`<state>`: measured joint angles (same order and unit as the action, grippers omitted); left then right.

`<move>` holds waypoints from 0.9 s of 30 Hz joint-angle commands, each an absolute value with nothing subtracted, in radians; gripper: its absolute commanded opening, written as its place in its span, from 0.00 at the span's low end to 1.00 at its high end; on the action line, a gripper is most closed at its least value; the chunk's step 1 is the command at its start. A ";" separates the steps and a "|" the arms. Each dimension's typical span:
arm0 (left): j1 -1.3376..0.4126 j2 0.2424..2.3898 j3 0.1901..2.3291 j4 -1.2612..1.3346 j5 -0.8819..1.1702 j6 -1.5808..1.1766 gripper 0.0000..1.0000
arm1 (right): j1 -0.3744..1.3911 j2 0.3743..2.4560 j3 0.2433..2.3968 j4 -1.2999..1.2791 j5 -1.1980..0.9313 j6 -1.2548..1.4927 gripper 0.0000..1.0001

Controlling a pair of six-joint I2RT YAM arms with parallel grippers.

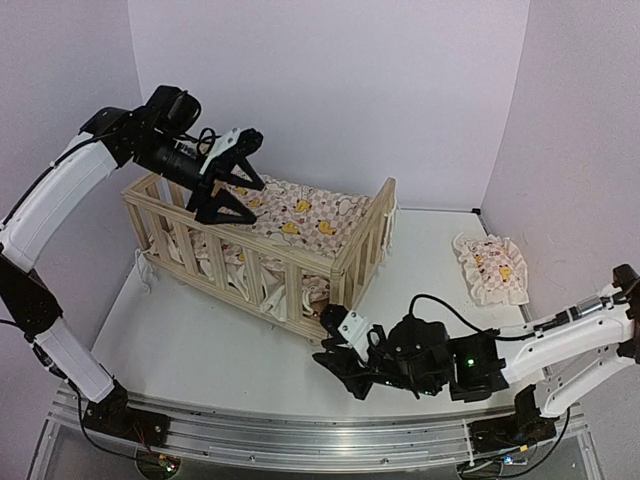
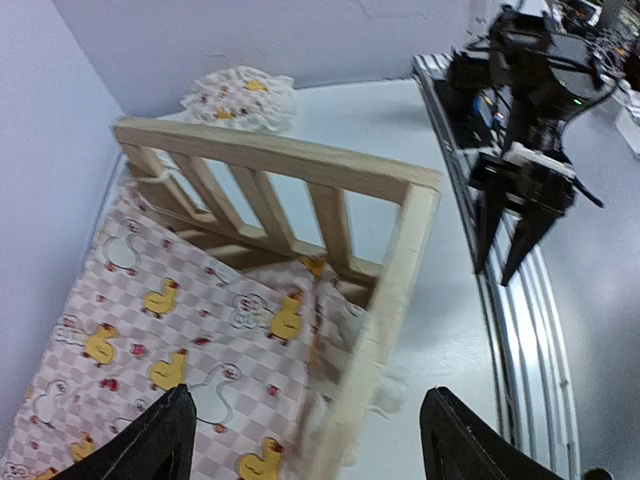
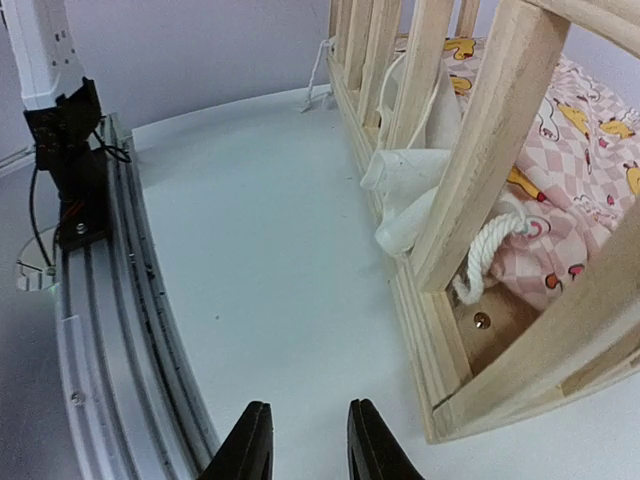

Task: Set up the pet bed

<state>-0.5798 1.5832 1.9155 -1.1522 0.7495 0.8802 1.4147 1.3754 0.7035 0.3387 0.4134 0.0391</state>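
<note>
The pet bed (image 1: 255, 262) is a light-wood slatted frame on the table's left half. A pink-checkered duck cushion (image 1: 300, 215) lies inside it. My left gripper (image 1: 255, 203) hovers above the bed's left part, wide open and empty. In the left wrist view (image 2: 305, 450) its jaws straddle the bed's rail (image 2: 385, 300) from above, with the cushion (image 2: 180, 330) below. My right gripper (image 1: 335, 368) is low over the table by the bed's near right corner. In the right wrist view (image 3: 305, 450) it is slightly open and empty, left of the frame (image 3: 480, 150).
A small matching pillow (image 1: 490, 268) lies at the right on the table. White rope (image 3: 490, 250) and white fabric (image 3: 410, 190) poke out between the slats. The metal rail (image 1: 300, 430) with the arm bases runs along the near edge. Walls enclose the back and sides.
</note>
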 commanded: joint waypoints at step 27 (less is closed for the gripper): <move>-0.760 1.653 1.707 -1.141 0.564 0.705 0.00 | 1.255 1.251 0.617 0.368 0.593 -0.083 0.31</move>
<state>-0.7375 1.6099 1.7167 -1.1597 0.5424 0.8941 1.2677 1.3438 0.6415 0.4297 0.5520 -0.0853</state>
